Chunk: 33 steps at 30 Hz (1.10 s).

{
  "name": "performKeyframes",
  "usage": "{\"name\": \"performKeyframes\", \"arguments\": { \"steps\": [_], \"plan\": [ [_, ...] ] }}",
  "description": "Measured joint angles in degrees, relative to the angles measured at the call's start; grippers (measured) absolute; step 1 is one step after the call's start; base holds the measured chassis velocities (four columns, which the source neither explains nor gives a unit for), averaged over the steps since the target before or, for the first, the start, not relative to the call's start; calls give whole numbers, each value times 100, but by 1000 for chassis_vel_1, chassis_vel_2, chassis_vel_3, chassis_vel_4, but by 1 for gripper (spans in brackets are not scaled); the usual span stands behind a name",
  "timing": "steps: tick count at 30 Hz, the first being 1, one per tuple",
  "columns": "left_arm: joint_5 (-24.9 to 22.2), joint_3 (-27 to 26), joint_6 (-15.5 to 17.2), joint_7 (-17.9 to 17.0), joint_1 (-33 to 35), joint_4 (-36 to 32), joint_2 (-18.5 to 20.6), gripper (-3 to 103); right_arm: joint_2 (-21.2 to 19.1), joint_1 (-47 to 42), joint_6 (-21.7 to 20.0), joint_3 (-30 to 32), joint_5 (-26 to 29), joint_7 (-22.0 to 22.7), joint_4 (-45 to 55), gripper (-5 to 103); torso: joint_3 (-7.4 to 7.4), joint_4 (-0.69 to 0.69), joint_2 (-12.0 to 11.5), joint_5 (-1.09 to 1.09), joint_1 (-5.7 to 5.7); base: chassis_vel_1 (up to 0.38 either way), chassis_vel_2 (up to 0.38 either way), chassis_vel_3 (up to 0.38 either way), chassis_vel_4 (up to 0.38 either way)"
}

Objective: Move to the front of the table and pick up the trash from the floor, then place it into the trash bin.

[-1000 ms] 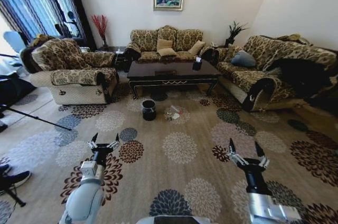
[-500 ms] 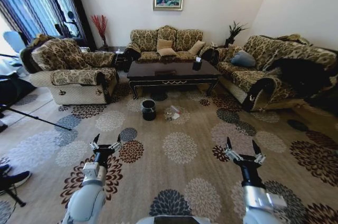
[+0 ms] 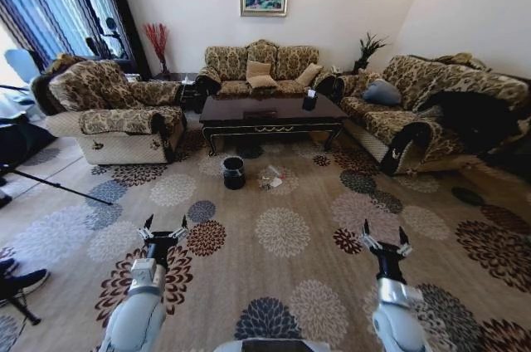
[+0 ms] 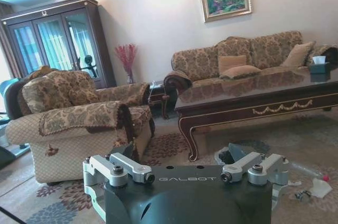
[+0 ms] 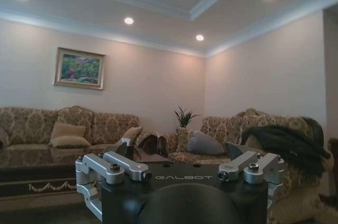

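Since the earlier frames the right tool (image 3: 382, 242) has reached forward, away from the robot, and swung slightly inward, while the left tool (image 3: 163, 231) has hardly shifted; both hang above the floor (image 3: 282, 286) with fingers spread wide, holding nothing. The room has kept its place in the head view. The trash (image 3: 272, 177) lies on the floor just before the bench's (image 3: 270, 111) front edge, with the bin (image 3: 234, 173) just beside it on the left. "GALBOT" is printed on each tool's body in the wrist views.
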Motion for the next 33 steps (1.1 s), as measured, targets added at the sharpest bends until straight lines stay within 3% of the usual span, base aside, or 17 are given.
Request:
{"name": "performKeyframes", "arguments": {
  "steps": [4, 7, 12, 15, 18, 20, 25, 33],
  "plan": [
    [-109, -65, 36, -21, -88, 2, -38, 100, -21, 86, -451, 143, 602, 6, 342, 100, -1, -1, 1, -2, -1, 0, 0, 0, 0],
    [-233, -74, 89, -45, -131, -4, -65, 100, -49, -10, -619, 164, 654, -70, 530, 100, 0, -1, 0, -1, 0, 0, 0, 0, 0],
    [-270, 2, 118, -42, -144, -33, -158, 100, -120, -411, -667, 101, 295, -680, 1050, 100, -1, -2, 0, 0, -1, 0, 0, 0, 0],
    [-247, 58, 42, 59, -127, -37, -192, 100, -167, -785, -955, 197, -88, -1198, 1553, 100, -1, -1, 0, -1, -1, 0, 0, 0, 0],
    [-264, 55, -44, 118, -171, -11, -156, 100, -220, -1062, -1203, 315, -124, -1546, 1826, 100, -1, -2, 1, -1, -1, 0, 0, 0, 0],
    [-330, 23, -63, 135, -238, 27, -112, 100, -268, -1270, -1339, 368, 216, -1849, 2045, 100, -1, -2, 1, -2, -1, 0, 0, 0, 0],
    [-467, -60, -111, 365, -302, 73, -92, 100, -290, -1368, -1385, 388, 546, -1970, 2256, 100, -1, -2, 1, -2, -1, 0, 0, 0, 0],
    [-743, -245, -368, 540, -209, 243, 208, 100, -177, -1350, -1130, 443, 171, -1621, 2114, 100, -1, -1, 0, -1, -1, 0, 0, 0, 0]
  ]
}}
